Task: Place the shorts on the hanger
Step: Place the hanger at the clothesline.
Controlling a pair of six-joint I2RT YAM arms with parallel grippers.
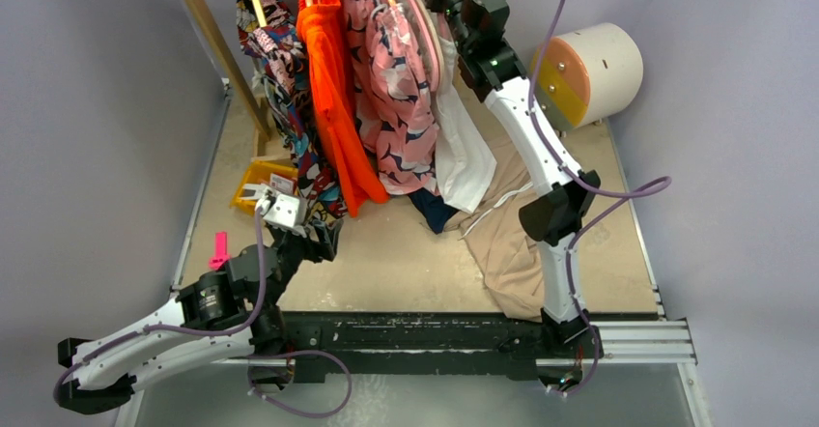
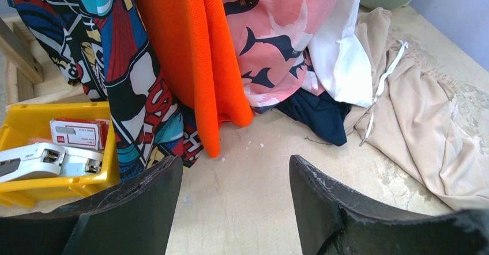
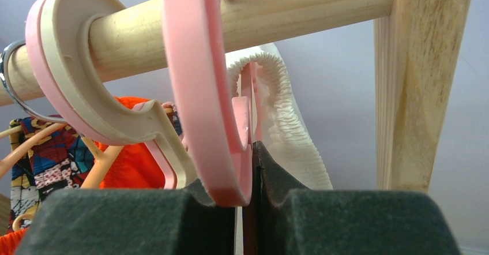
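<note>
Pinching the hanger (image 3: pixel 199 93) at the bottom of its hook, my right hand (image 3: pixel 252 174) has both fingers pressed together on the pink plastic. It is high up at the rod (image 3: pixel 288 12), close to the wooden post (image 3: pixel 421 82). The hook seems to go around the rod, next to another pink and cream hook. The shorts (image 3: pixel 282 105) are just behind the hanger; I see the gathered white waistband rising over a slim pink part. From above, the white cloth hangs down from the rail beside the pink patterned garment (image 1: pixel 396 89).

I judge that this is the last step: the shorts look already on the hanger, and the hanger is at the rod. The next move, I think, is to check that the hook sits fully on the rod, then to open the fingers slowly and go straight down and away, so that I do not pull it off.

My left hand (image 2: pixel 233 162) is spread and holds nothing, well above the desk (image 1: pixel 406 253).

For writing, the red box (image 2: pixel 78 132) in the yellow bin (image 2: pixel 23 122) has a white label, but it is too small to read.
</note>
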